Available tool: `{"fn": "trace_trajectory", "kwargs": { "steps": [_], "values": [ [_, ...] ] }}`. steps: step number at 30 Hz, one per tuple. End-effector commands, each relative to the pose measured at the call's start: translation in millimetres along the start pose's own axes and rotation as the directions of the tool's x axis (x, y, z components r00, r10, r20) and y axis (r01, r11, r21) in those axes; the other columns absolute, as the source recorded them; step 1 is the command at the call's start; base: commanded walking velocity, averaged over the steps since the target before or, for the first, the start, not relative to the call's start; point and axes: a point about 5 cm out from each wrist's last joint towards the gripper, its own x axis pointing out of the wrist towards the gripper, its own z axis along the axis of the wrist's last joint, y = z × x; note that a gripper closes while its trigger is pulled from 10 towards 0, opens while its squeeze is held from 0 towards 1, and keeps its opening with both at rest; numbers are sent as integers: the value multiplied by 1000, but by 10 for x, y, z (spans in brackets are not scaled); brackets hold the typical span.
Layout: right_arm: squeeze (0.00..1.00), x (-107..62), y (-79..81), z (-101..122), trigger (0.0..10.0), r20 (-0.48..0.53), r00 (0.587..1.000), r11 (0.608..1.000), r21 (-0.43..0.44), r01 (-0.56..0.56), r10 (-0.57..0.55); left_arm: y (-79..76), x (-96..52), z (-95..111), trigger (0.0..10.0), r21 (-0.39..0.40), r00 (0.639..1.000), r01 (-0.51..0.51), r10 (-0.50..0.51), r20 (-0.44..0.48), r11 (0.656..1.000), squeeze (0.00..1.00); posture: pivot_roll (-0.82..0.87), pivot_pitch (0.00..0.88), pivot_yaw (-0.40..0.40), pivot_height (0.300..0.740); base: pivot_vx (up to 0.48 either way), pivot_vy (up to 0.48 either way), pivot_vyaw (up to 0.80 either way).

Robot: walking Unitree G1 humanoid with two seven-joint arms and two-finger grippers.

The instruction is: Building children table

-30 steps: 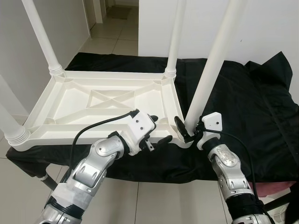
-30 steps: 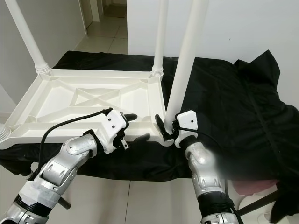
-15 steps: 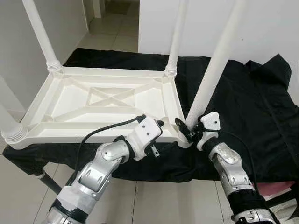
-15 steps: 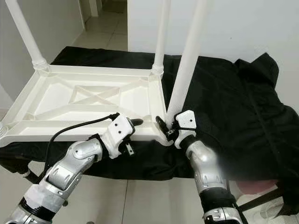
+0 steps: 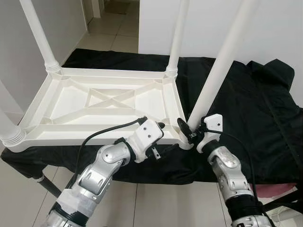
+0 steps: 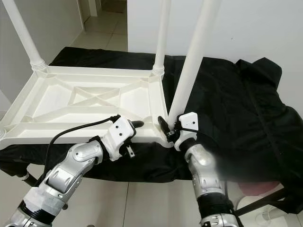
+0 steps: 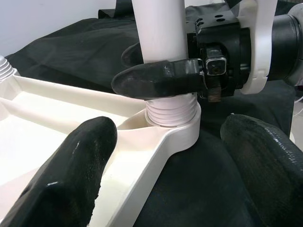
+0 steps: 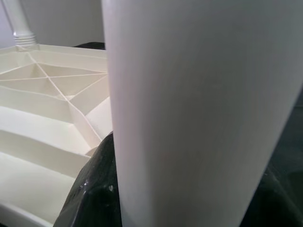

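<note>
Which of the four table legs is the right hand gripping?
The near-right leg, at the tabletop corner closest to the robot's right arm. The right hand clamps its base; the other three legs stand untouched.

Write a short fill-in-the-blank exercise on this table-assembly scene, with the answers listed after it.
1. The white table top lies upside down on a ____ cloth.
2. The right gripper is closed around the base of a table ____.
3. The left gripper has its fingers ____ on either side of the table top's near rim.
4. In all, ____ legs stand up from the table top.

Missing words: black; leg; open; four
</note>
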Motion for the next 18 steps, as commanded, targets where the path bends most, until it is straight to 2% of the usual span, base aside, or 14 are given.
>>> {"fn": "trace_trajectory", "kwargs": {
  "steps": [1, 2, 4, 5, 8, 13, 15, 18],
  "values": [
    [0, -34, 4, -99, 10000, -58, 997, 998, 26, 52, -50, -25, -7, -13, 10000, 7, 1000, 12, -12, 0, 1000, 0, 1, 52, -51, 740, 0, 0, 0],
    [0, -34, 4, -99, 10000, -58, 997, 998, 26, 52, -50, -25, -7, -13, 10000, 7, 1000, 12, -12, 0, 1000, 0, 1, 52, -51, 740, 0, 0, 0],
    [0, -36, 73, -97, 10000, -75, 986, 988, 32, 149, -147, -34, -2, -8, 10000, 2, 1000, 18, -18, 4, 1000, 0, -4, 55, -48, 740, 0, 0, 0],
    [0, -36, 73, -97, 10000, -75, 986, 988, 32, 149, -147, -34, -2, -8, 10000, 2, 1000, 18, -18, 4, 1000, 0, -4, 55, -48, 740, 0, 0, 0],
    [0, -41, 223, -97, 10000, -85, 961, 962, 55, 267, -262, -37, -1, 0, 10000, 3, 1000, 27, -27, 8, 1000, 0, -6, 56, -44, 740, 0, 0, 0],
    [0, -36, 319, -105, 10000, -88, 941, 941, 58, 334, -328, -27, 0, 11, 10000, 8, 999, 35, -35, 10, 999, 0, -6, 60, -47, 740, 0, 0, 0],
    [0, -35, 391, -107, 10000, -95, 916, 914, 83, 398, -390, -7, 0, 33, 10000, 15, 999, 35, -35, 13, 999, 0, 2, 67, -50, 740, 0, 0, 0],
    [0, -17, 445, -65, 10000, -73, 924, 918, 103, 382, -376, 18, -5, 57, 10000, 17, 999, 32, -32, 15, 999, 0, 4, 74, -47, 740, 0, 0, 0]
  ]
}}
